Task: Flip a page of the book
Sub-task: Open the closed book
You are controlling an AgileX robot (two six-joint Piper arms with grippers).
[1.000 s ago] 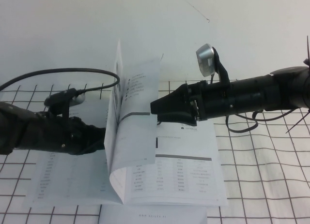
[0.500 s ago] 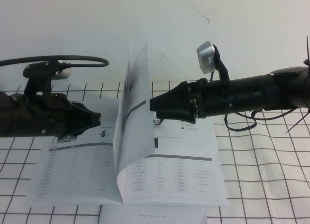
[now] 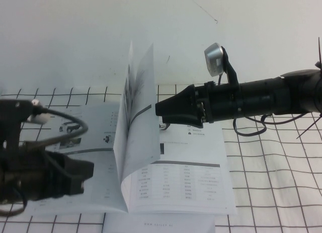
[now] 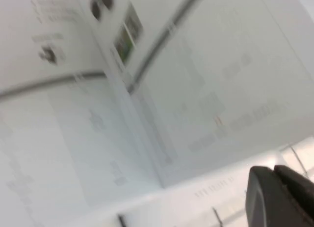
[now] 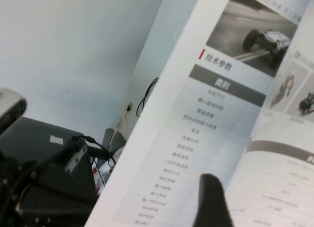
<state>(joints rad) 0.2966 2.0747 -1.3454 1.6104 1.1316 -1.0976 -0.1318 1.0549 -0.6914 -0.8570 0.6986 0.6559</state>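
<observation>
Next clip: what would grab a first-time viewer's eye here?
Two pages stand almost upright from the middle of the open book, mid-turn. The right gripper sits right at one page's side edge, coming in from the right; whether it pinches the page cannot be seen. The left gripper hangs high at the near left over the book's left half, away from both pages.

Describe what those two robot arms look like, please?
Both are matte black. The right arm is a ribbed tube tapering to a wedge-shaped right hand, with a round silver camera on top and loose black cables. The left hand is blocky, under a looping black cable.
</observation>
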